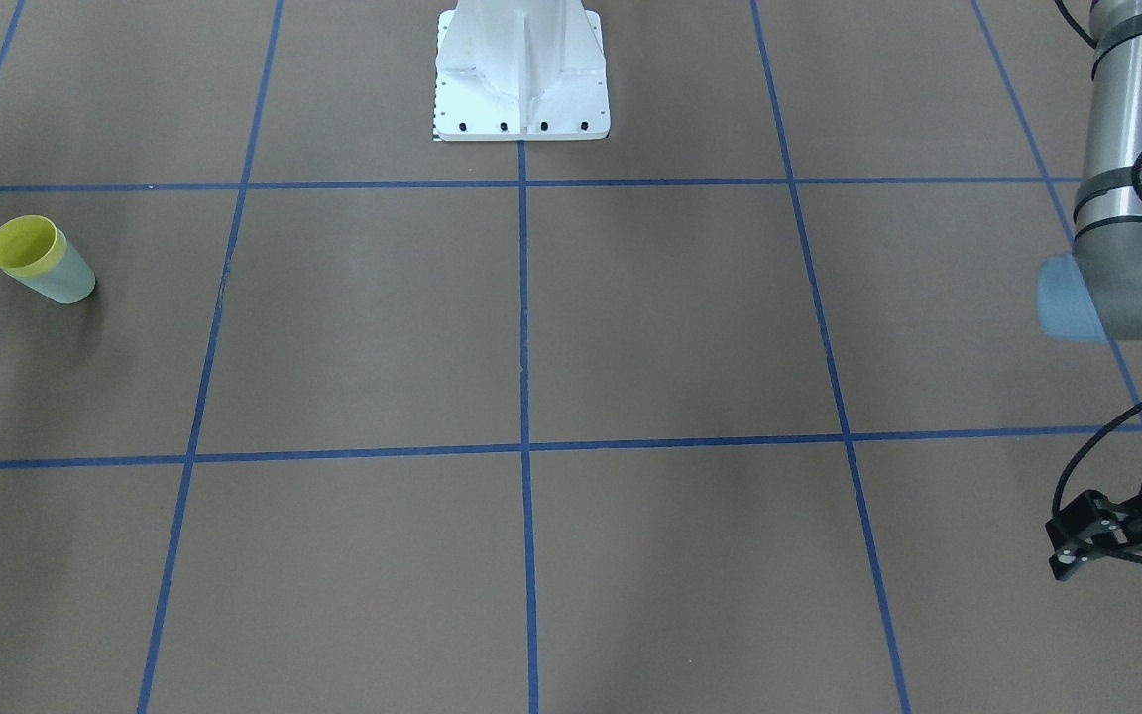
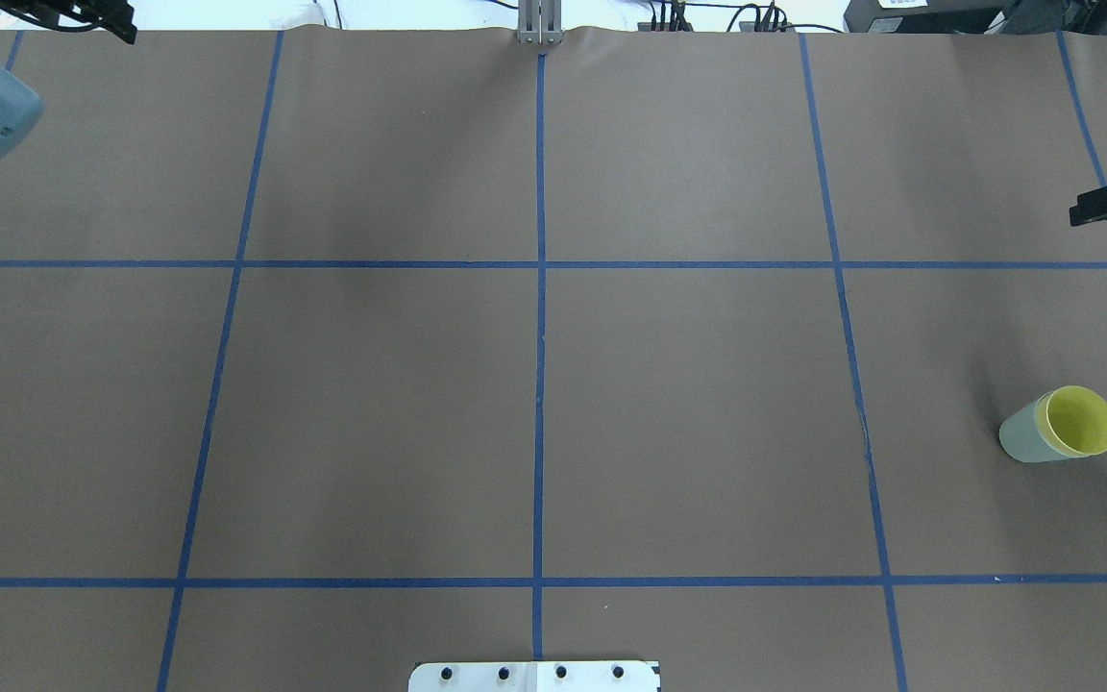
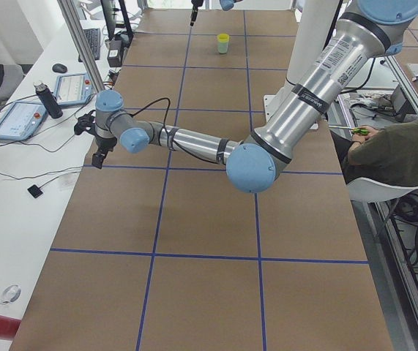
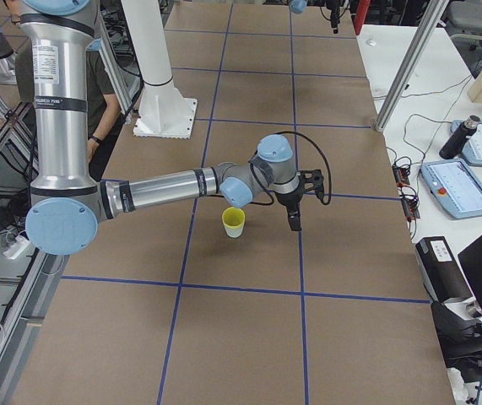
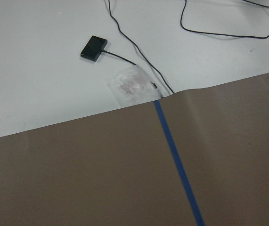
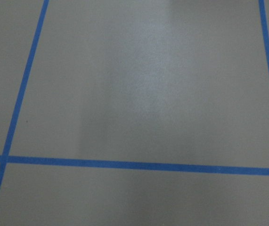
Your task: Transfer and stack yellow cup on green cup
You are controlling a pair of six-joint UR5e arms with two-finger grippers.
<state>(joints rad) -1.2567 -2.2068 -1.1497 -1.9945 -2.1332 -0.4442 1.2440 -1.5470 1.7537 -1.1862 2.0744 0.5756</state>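
The left gripper (image 1: 1116, 555) is cut off by the picture's edge in the front-facing view and is a dark shape in the overhead one, but its jaws are wide open. Nothing is between them. It hangs over the table's (image 2: 371, 404) far left corner, at the operators' edge. Its wrist camera looks down on that edge, where the brown cover meets a white bench (image 5: 40, 84) with a small black box (image 5: 94, 48) and cables.

The right gripper (image 2: 1087, 210) pokes in at the table's right end, nearer the operators' edge. Only a dark bar of it shows, but its jaws are wide open too, and it carries nothing.

The yellow cup (image 2: 1080, 421) sits nested inside the green cup (image 2: 1022, 437), only its rim and inside showing above the green wall. The pair seems to stand upright by the right end, about midway between the robot's edge and the operators' edge, well apart from both grippers.
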